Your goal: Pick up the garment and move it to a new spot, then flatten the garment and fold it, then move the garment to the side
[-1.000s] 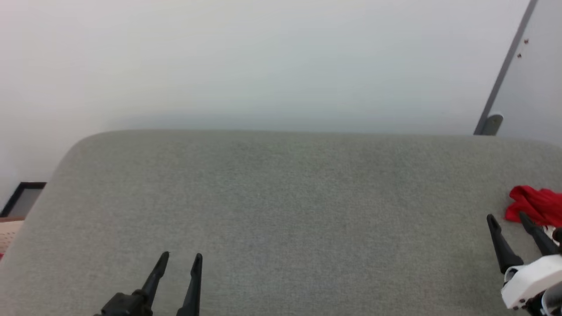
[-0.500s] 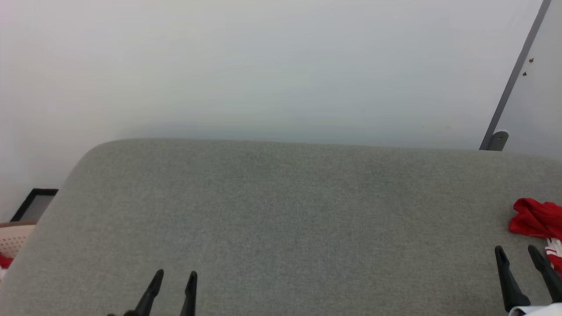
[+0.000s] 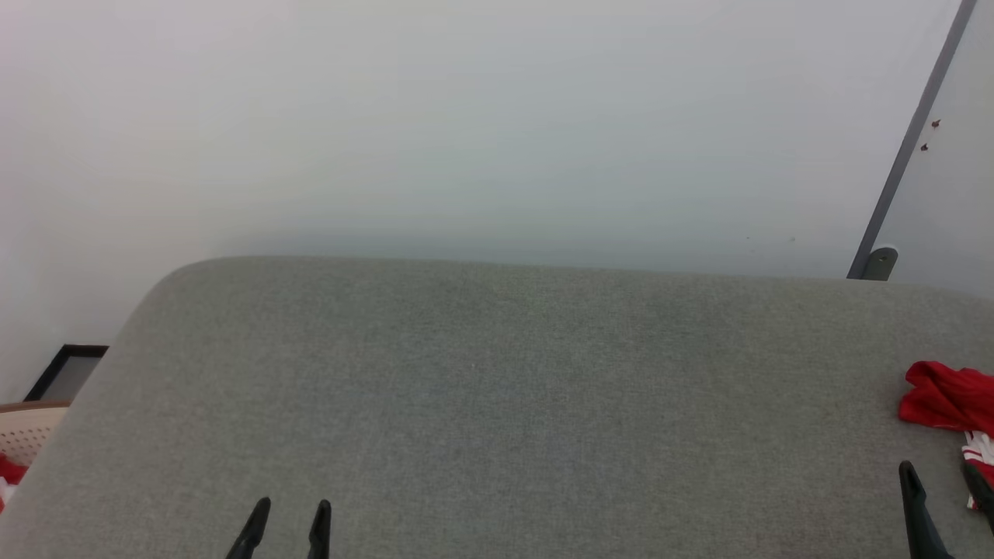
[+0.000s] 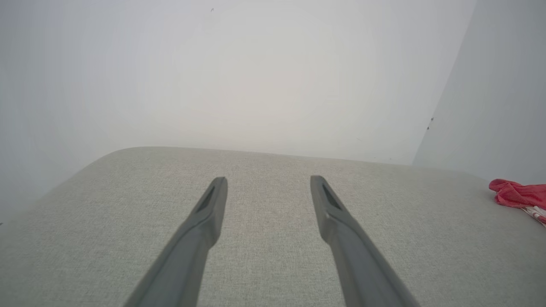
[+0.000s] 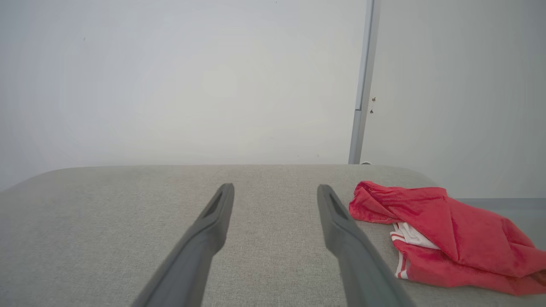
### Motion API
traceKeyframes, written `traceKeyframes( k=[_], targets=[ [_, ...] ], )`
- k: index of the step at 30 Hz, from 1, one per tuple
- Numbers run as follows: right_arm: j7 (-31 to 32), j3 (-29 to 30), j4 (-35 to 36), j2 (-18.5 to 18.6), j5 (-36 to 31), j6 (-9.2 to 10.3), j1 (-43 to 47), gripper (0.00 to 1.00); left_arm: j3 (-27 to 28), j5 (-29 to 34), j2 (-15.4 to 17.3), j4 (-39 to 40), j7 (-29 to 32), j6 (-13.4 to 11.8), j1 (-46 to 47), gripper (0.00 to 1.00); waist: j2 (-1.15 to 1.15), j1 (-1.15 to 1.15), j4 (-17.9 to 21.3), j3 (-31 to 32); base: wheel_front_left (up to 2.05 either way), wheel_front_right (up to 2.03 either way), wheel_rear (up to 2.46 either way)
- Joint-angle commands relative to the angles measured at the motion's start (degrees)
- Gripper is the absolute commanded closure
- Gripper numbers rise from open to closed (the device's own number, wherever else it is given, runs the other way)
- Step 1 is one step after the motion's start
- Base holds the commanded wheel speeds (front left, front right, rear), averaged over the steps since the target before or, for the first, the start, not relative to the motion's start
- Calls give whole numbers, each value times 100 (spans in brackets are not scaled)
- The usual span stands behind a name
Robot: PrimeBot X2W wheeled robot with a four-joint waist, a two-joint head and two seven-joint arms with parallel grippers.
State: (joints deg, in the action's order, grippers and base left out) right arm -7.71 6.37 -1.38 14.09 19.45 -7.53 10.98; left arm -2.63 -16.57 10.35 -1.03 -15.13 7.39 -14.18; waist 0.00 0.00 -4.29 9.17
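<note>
The garment [image 3: 947, 396], a crumpled bright red shirt with white and striped trim showing, lies on the right end of the grey cushioned surface [image 3: 497, 404]. My right gripper [image 3: 940, 470] is open and empty, just short of the garment and not touching it. In the right wrist view the garment [image 5: 443, 230] lies right of the right gripper [image 5: 276, 187], close beside its right finger. My left gripper [image 3: 291, 508] is open and empty over bare fabric at the lower left. In the left wrist view, far right of the left gripper [image 4: 268, 181], the garment [image 4: 514, 194] is small.
A pale wall rises behind the surface, with a grey vertical strip [image 3: 905, 171] at the right. Past the rounded left edge are a dark frame [image 3: 66, 369] and a beige perforated basket [image 3: 23, 435] with something red in it.
The head camera has shifted, so the whole picture sits lower. Both grippers have drawn back toward the bottom edge, still open. The garment lies where it was on the surface.
</note>
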Motion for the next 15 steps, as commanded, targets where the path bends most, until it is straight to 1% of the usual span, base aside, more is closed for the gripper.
traceKeyframes(
  k=[1, 15],
  targets=[
    [55, 58, 103, -45, -51, 10, 81, 0, 15, -11, 24, -3, 4, 13, -48, 0, 0, 0, 4, 14, 0, 0, 0],
    [193, 88, 379, -175, -120, 10, 162, 0, 14, 66, 52, -28, 4, 13, -3, 0, 0, 0, -12, 25, 0, 0, 0]
  ],
)
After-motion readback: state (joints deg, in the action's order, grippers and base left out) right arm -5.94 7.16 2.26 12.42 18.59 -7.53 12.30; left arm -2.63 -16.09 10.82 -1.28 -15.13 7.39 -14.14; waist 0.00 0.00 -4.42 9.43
